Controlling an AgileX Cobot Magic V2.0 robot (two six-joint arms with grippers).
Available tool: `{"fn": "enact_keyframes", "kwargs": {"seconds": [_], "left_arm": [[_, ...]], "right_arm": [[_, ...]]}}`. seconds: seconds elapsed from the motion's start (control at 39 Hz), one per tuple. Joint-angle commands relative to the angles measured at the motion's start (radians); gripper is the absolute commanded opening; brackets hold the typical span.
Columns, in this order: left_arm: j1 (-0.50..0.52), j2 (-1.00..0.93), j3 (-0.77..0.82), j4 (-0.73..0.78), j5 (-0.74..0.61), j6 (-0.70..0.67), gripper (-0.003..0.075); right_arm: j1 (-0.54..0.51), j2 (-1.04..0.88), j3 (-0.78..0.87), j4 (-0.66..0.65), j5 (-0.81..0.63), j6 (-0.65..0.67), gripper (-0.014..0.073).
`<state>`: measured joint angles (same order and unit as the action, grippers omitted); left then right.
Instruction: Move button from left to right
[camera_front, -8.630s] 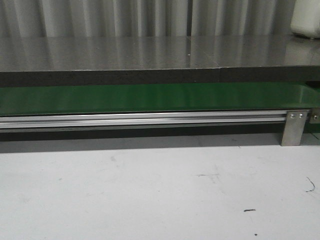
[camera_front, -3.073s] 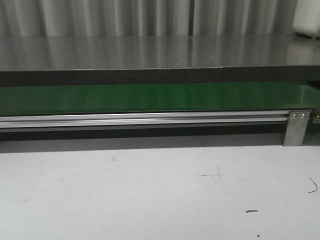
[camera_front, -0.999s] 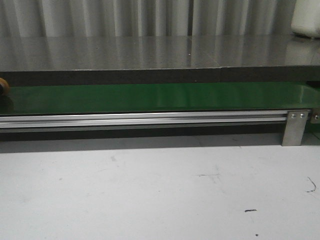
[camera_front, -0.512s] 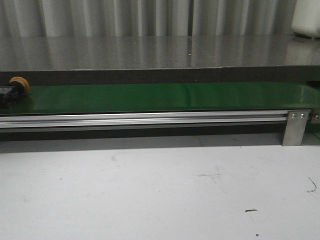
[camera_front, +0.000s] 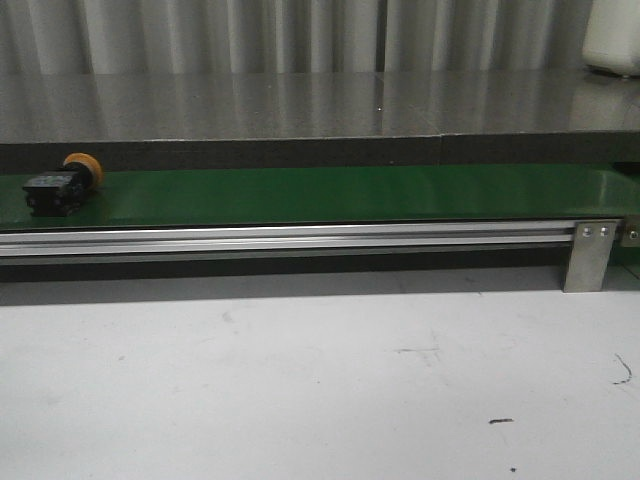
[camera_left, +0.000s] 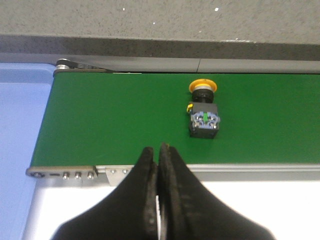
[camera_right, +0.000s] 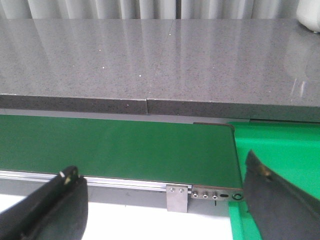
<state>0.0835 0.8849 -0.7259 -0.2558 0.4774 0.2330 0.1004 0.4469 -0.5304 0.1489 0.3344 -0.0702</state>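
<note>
The button (camera_front: 62, 186), a black blocky body with an orange-yellow round cap, lies on its side on the green conveyor belt (camera_front: 330, 194) at the far left of the front view. It also shows in the left wrist view (camera_left: 203, 107), cap toward the grey counter. My left gripper (camera_left: 158, 148) is shut and empty, over the belt's near rail, short of the button and to one side of it. My right gripper (camera_right: 162, 172) is open and empty, over the belt's right end. Neither gripper shows in the front view.
A grey stone counter (camera_front: 300, 105) runs behind the belt. An aluminium rail (camera_front: 290, 238) with a bracket (camera_front: 590, 255) fronts it. A blue bin (camera_left: 20, 145) sits off the belt's left end, a bright green bin (camera_right: 280, 165) off its right end. White tabletop (camera_front: 320, 380) lies in front.
The button has come into view at the belt's left edge and travelled rightward along the belt over the last second. The belt was bare in the oldest frames.
</note>
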Motion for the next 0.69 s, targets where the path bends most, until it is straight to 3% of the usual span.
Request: {"fn": "enact_keyframes", "kwargs": {"seconds": [0.0,0.38,0.67], "left_arm": [[-0.013,-0.148,0.097,-0.024,-0.157,-0.002,-0.0021],[-0.013,-0.666,0.352,-0.027,-0.211,-0.002,-0.0021],[-0.013,-0.792,0.381,-0.027,-0.247,-0.002,-0.0021]], "right_arm": [[-0.001,0.010,-0.037,0.005,-0.085,-0.004,0.0645],[-0.001,0.010,-0.037,0.005,-0.085,-0.004,0.0645],[-0.001,0.010,-0.037,0.005,-0.085,-0.004,0.0645]]}}
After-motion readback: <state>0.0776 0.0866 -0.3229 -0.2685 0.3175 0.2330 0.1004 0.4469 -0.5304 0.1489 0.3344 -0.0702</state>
